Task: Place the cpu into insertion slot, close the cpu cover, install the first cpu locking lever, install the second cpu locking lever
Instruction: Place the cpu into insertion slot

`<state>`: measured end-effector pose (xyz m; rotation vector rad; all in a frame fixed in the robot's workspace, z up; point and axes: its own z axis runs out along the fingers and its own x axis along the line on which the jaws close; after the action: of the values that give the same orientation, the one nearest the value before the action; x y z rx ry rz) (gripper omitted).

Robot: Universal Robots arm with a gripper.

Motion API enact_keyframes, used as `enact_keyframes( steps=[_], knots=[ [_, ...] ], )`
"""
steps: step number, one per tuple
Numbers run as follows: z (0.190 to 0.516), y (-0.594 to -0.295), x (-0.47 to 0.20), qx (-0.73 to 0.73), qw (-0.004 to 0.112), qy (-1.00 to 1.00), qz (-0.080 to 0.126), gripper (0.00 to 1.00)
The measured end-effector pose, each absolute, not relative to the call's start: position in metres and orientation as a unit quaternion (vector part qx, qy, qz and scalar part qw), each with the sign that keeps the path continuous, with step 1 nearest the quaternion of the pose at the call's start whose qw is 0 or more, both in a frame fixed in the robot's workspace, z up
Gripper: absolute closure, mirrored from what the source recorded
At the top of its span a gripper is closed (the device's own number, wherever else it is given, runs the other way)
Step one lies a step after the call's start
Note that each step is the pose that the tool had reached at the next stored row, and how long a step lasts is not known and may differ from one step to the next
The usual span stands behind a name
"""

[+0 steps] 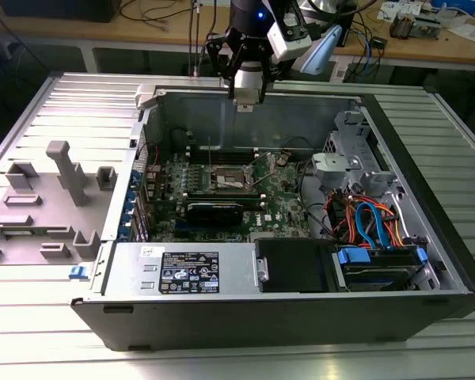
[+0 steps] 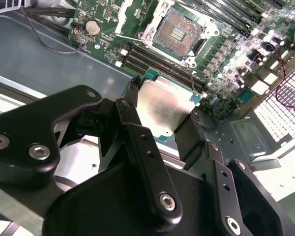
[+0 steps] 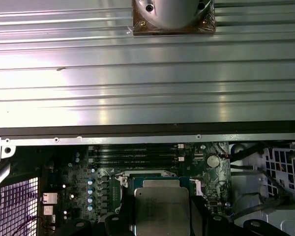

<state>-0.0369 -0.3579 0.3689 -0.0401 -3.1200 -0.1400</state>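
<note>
The gripper [image 2: 163,104] is seen pressed onto the cpu [image 2: 166,115], whose two opposite edges are pinched between the black fingers [image 2: 189,135]. The chip's silver-grey top is turned toward the second wrist view, and its green edge is just shown. The chip is held roughly level and well above the insertion slot [image 2: 179,30], clear of everything in the case. In the exterior view the gripper is found high over the slot, near the rim of the case wall [image 1: 253,119] that rises beyond it.

The first step, the placing of the cpu, is judged to be in hand and not yet done. The dark contact field of the slot lies bare and nothing is seated in it. How the cpu cover stands cannot be made out. For the placing, the chip's square outline would have to be matched to the slot's silvery rim, corner to corner, and the chip brought down flat. A tilted entry could be expected to catch the rim or harm the contacts.

Open room is offered directly above the slot. The memory slots [image 2: 152,59] run just beside it, and a thin wire lever [image 2: 135,36] lies along one edge. In the exterior view a black card [image 1: 214,210] stands near the slot on the nearer side. The bundled cables [image 1: 364,218] lie well apart from it.
</note>
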Motion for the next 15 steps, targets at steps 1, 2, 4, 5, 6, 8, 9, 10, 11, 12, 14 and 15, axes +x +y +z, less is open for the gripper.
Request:
enact_keyframes(
  steps=[1, 2, 4, 5, 6, 8, 9, 10, 11, 12, 14, 15],
  knots=[
    [0.3689, -0.3585, -0.0369, -0.013, 0.009, -0.999, -0.045, 0.46],
    [0.3689, -0.3589, -0.0369, -0.013, 0.009, -0.999, -0.045, 0.46],
    [0.3689, -0.3593, -0.0369, -0.013, 0.009, -0.999, -0.045, 0.46],
    [0.3689, -0.3599, -0.0369, -0.013, 0.009, -0.999, -0.045, 0.46],
    [0.3689, -0.3604, -0.0369, -0.013, 0.009, -0.999, -0.045, 0.46],
    [0.3689, -0.3605, -0.0369, -0.013, 0.009, -0.999, -0.045, 0.46],
    [0.3689, -0.3607, -0.0369, -0.013, 0.009, -0.999, -0.045, 0.46],
    [0.3689, -0.3611, -0.0369, -0.013, 0.009, -0.999, -0.045, 0.46],
    [0.3689, -0.3617, -0.0369, -0.013, 0.009, -0.999, -0.045, 0.46],
    [0.3688, -0.362, -0.0369, -0.013, 0.009, -0.999, -0.045, 0.46],
    [0.3689, -0.3627, -0.0369, -0.013, 0.009, -0.999, -0.045, 0.46],
    [0.3689, -0.3629, -0.0369, -0.013, 0.009, -0.999, -0.045, 0.46]
  ],
)
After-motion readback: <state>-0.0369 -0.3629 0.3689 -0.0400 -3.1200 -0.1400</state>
